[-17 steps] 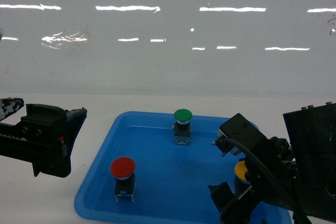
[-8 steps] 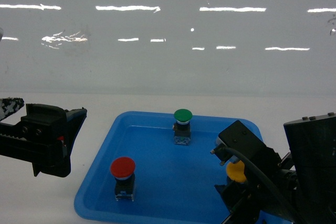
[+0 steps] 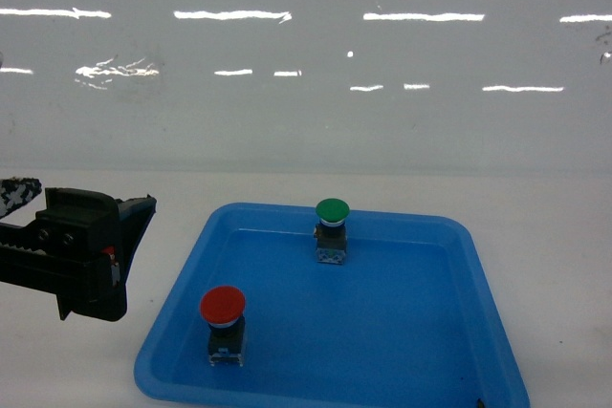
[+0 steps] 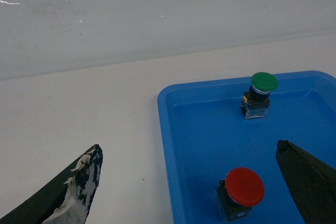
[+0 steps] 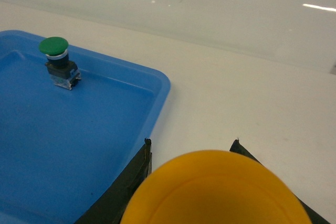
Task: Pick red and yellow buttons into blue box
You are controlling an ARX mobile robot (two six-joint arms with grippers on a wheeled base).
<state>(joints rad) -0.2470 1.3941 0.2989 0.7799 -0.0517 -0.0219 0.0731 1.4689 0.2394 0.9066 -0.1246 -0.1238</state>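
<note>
The red button [image 3: 223, 305] [image 4: 244, 187] stands upright at the front left of a shallow blue tray [image 3: 174, 286]. My left gripper [image 3: 134, 226] [image 4: 188, 148] hovers open at the tray's left side with nothing in it. The right wrist view is filled at the bottom by the yellow button [image 5: 218, 192]. My right gripper [image 5: 191, 142] is shut on it, held over the table just off the tray's right edge. That gripper is outside the head view. The blue box is out of view.
A green-capped button [image 3: 333, 209] [image 4: 264, 82] [image 5: 54, 46] stands at the back of the tray. The tray rests on a white table [image 3: 555, 236] with a glossy white wall [image 3: 306, 93] behind it.
My right arm has lifted the yellow button off the tray and drawn back, up and to the right, leaving the head view. The left gripper and the red button have not moved.
</note>
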